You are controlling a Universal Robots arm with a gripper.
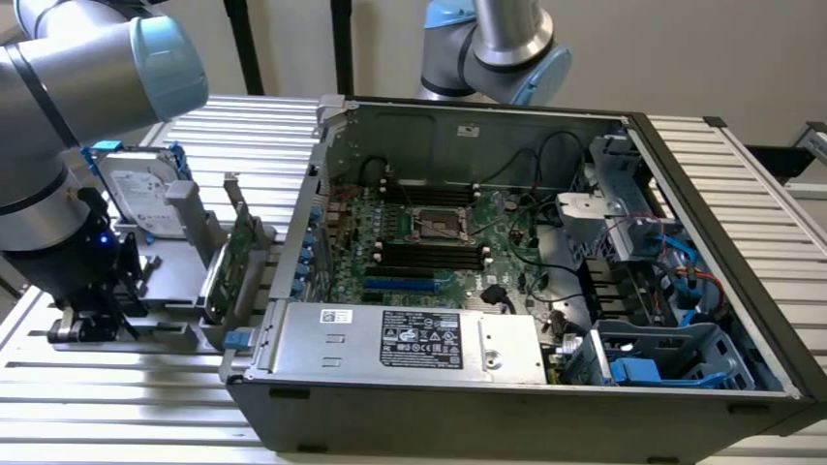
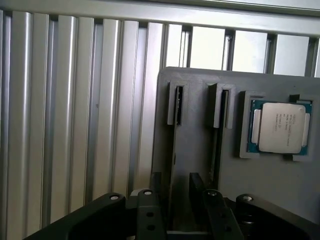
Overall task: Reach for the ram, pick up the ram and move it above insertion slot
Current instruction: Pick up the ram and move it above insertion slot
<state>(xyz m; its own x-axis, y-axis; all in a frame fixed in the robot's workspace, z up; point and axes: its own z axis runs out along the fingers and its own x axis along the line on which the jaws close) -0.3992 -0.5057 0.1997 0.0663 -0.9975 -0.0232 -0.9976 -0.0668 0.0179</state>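
Gripper over the holder, as I saw it from the remote station. In the exterior view the arm stood at that view's left, with the gripper low over the near end of the grey holder on the slatted table. The same holder carried a hard drive and an upright green card, and the open case lay beside it toward that view's right. In the wrist view the gripper was spread open and held nothing. Its two dark fingers stood apart on either side of a thin dark strip running along a slot in the holder. I took that strip for the ram seen edge-on, seated in its slot guide, though the angle was too poor to be sure. I could see a gap between each finger and the strip, so neither appeared to touch it. A second, similar slot ran just beside the first, and beyond it a CPU sat flat in a square recess of the holder.
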